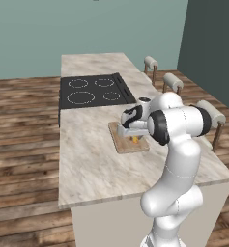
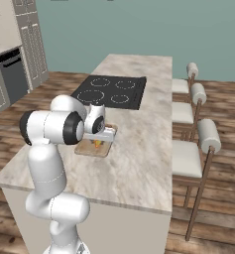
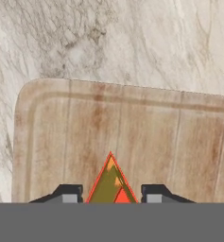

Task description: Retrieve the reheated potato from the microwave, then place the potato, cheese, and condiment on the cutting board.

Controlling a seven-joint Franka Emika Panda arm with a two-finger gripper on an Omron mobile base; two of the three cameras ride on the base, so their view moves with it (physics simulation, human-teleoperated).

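Cheese [image 3: 111, 184] on cutting board [image 3: 146, 137], base cut off.

Cutting board [image 3: 132, 137] matt grained wood; counter [image 3: 132, 42] veined marble-look stone.

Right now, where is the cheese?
The cheese sits on the cutting board, between the fingertips of the gripper in the hand view. From the base views it shows under the hand, on the counter near the stove.

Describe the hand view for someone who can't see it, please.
A small cheese wedge with red edges sits on a light-brown wooden cutting board, between the two dark tips of the robot's jaws, which stand a little apart on either side of it. Pale marble counter lies beyond the board's rounded corner.
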